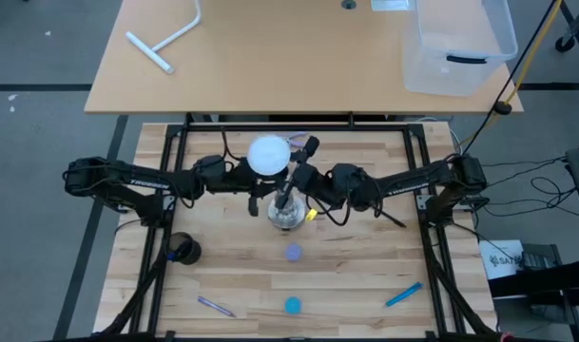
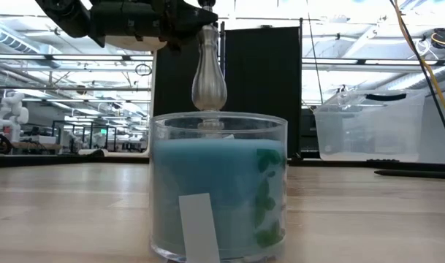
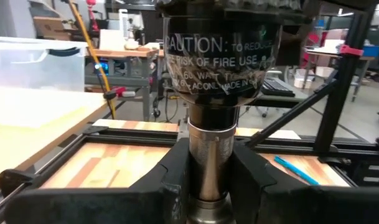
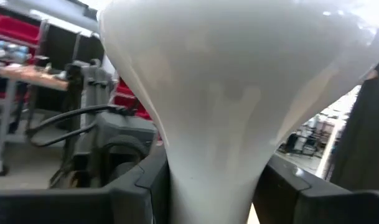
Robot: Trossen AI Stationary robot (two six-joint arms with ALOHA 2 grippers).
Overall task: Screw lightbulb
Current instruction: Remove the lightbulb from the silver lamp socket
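Note:
The white lightbulb [image 1: 268, 155] stands globe up over the silvery socket stand [image 1: 285, 215], whose round base rests on the table's middle. My left gripper [image 1: 273, 193] comes from the left and is shut on the stand's post [image 3: 212, 155], under the black socket top [image 3: 217, 56]. My right gripper [image 1: 299, 177] comes from the right and is shut on the bulb [image 4: 233, 74]. Whether the bulb's base sits in the socket is hidden. The low view shows the post [image 2: 209, 77] behind a jar. My left gripper pinches the stand's silvery post [image 3: 212, 168] between its two fingers [image 3: 173, 180], just below the black socket. The fingers come level from the table's left and lie across the post. The stand is upright. My right gripper pinches the bulb's tapering neck [image 4: 211, 180] between its two fingers [image 4: 145, 186], below the globe. The fingers come about level from the table's right. The bulb is upright, globe up.
A clear jar of blue wax [image 2: 218, 186] stands near the table's near edge [image 1: 293, 305], a smaller bluish round thing [image 1: 293, 252] beyond it. A black cup [image 1: 183, 249] is at the left. Pens lie near left [image 1: 216, 306] and near right [image 1: 403, 294]. A clear bin [image 1: 460, 43] is on the far table.

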